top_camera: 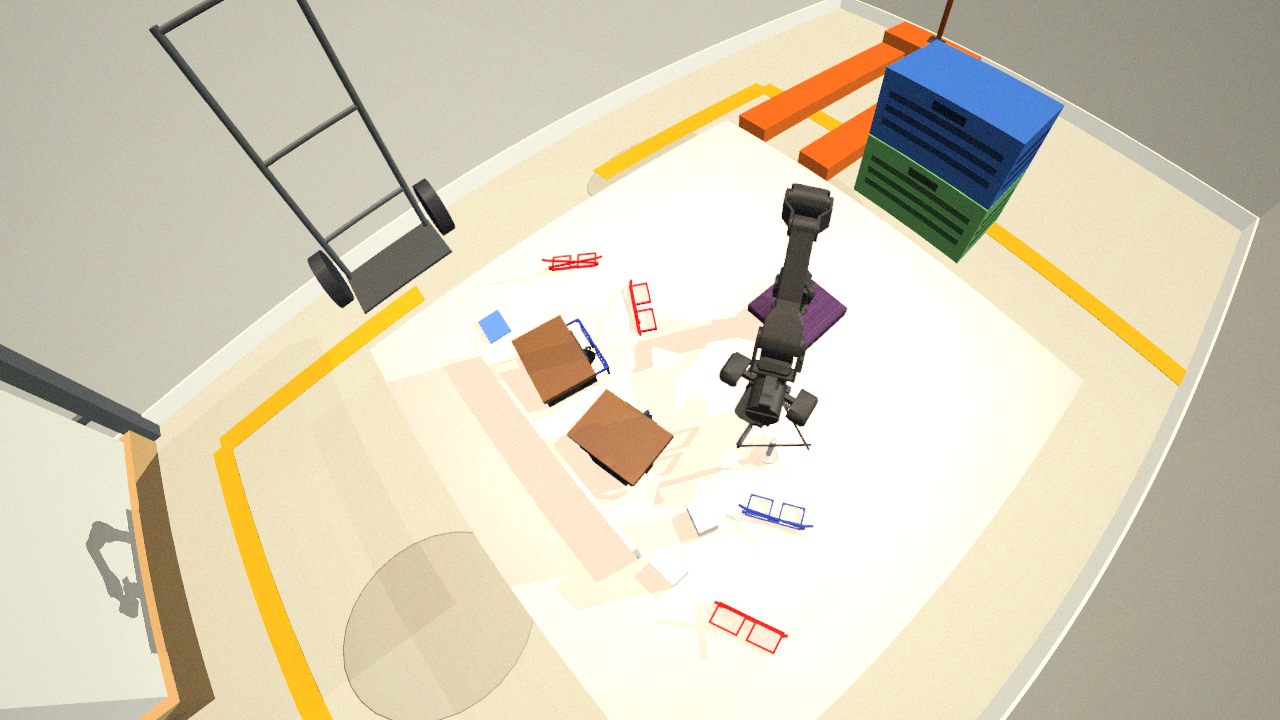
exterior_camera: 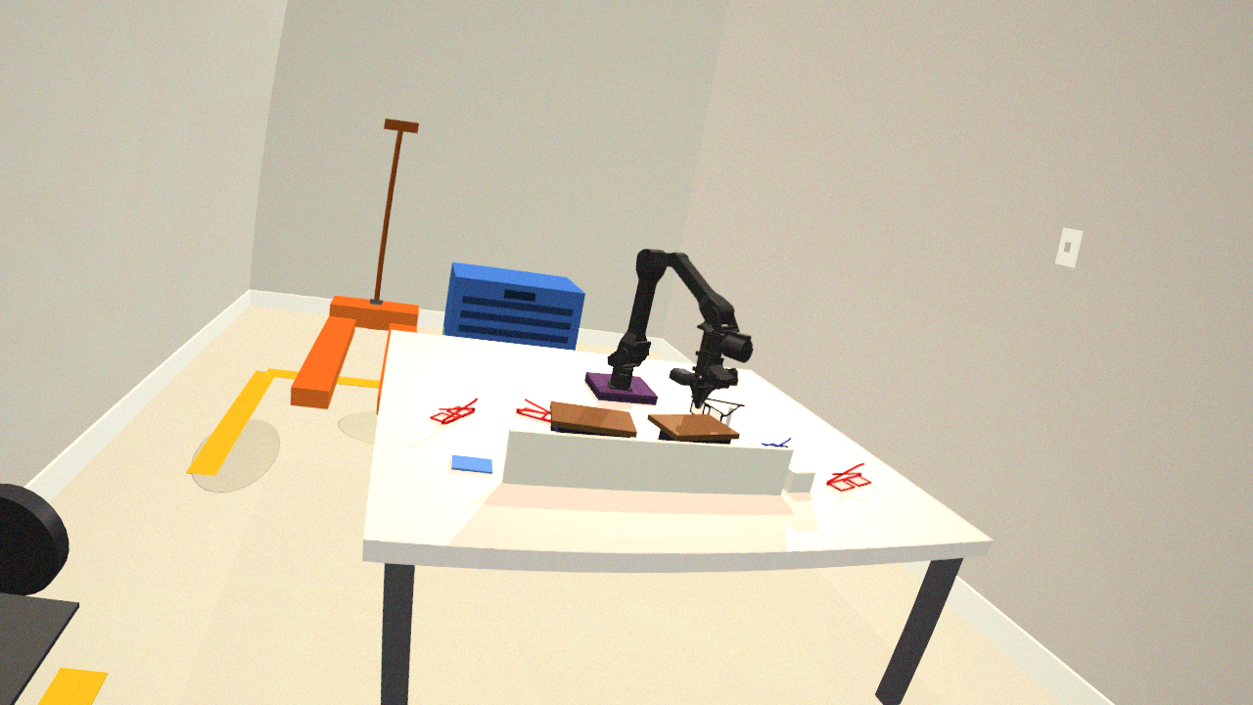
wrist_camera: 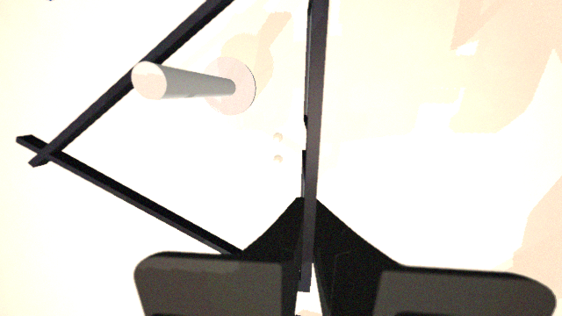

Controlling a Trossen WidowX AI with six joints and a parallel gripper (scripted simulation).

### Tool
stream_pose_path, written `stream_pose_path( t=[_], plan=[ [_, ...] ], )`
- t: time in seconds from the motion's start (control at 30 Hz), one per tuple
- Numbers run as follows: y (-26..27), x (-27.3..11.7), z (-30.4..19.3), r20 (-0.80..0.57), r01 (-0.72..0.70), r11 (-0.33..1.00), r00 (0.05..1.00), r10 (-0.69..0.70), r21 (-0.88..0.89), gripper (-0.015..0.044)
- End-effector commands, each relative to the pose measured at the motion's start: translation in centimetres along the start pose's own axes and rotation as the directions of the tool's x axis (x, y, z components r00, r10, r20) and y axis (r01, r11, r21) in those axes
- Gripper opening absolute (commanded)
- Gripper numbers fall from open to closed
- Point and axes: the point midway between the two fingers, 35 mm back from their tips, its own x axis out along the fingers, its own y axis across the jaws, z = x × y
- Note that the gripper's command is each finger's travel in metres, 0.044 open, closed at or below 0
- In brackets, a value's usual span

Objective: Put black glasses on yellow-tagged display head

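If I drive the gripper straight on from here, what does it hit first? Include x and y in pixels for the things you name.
Probably the tabletop [top_camera: 939,385] [exterior_camera: 678,558] [wrist_camera: 395,184], below the gripper [top_camera: 750,423] [exterior_camera: 698,403] [wrist_camera: 306,204]. The held black glasses [top_camera: 792,445] [exterior_camera: 723,402] [wrist_camera: 313,132] might catch the pale post [top_camera: 769,453] [exterior_camera: 728,416] [wrist_camera: 193,84] beforehand; depth is unclear.
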Motion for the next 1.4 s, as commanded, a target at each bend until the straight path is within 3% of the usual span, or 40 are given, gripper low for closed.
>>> stream_pose_path(
  t=[0.0, 1.37],
  plan=[
    [-0.2, -0.2, -0.3, 0.010, 0.000, 1.000, 1.000, 0.000, -0.003, 0.0000],
    [-1.3, -0.2, -2.6, 0.008, 0.001, 1.000, 1.000, -0.001, -0.003, 0.0000]
  ],
)
